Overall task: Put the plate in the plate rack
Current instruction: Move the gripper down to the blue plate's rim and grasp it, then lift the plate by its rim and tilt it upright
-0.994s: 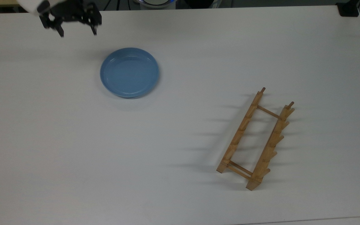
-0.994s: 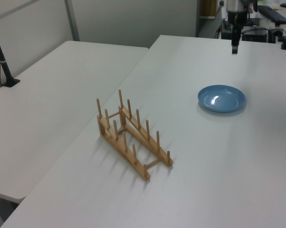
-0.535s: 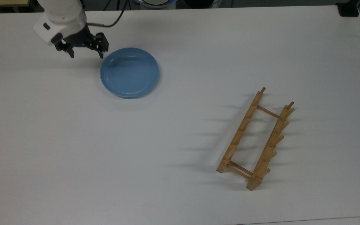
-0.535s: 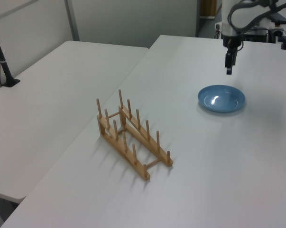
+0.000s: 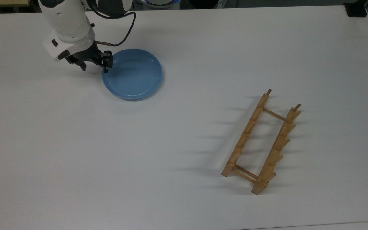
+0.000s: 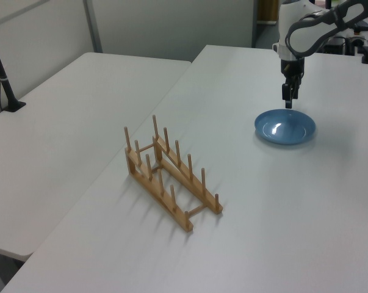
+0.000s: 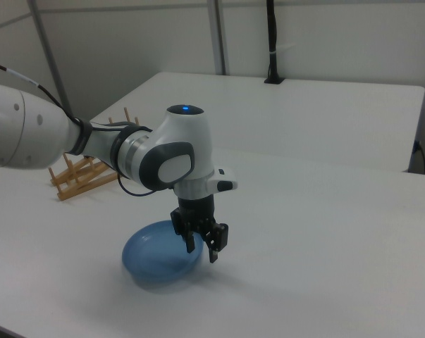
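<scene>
**A:** Your gripper (image 5: 95,66) is hanging spread open and empty over the plate (image 5: 133,74) rim, on the top view's left. The plate is lying flat on the table (image 5: 184,127).

**B:** You're risking a fingertip striking the raised rim and skidding the plate; the plate rack (image 5: 260,143) is sitting well apart.

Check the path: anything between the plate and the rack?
Nothing visible. The plate lies flat, the rack stands apart toward the top view's lower right, with bare table between. The gripper is at the plate's rim, jaws open.
</scene>
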Action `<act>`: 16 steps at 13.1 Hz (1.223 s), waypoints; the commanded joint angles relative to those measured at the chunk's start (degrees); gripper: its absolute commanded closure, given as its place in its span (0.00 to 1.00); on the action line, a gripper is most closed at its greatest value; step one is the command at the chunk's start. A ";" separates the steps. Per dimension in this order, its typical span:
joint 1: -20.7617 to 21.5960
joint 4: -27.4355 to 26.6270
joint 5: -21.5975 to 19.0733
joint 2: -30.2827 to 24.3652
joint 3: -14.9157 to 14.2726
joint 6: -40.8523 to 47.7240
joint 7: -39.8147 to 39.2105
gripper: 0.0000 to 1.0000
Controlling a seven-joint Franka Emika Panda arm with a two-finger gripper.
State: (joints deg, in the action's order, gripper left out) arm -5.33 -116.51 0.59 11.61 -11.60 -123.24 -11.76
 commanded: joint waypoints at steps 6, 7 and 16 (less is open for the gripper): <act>2.08 -0.64 -2.52 1.75 0.27 -1.65 4.02 0.37; 2.08 -0.64 -2.52 2.01 0.27 -2.26 4.11 0.37; 2.17 0.14 -3.49 1.58 0.97 -1.83 4.20 1.00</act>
State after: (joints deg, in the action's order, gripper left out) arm -3.62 -116.17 -2.11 14.07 -10.86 -124.35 -8.47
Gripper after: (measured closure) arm 0.863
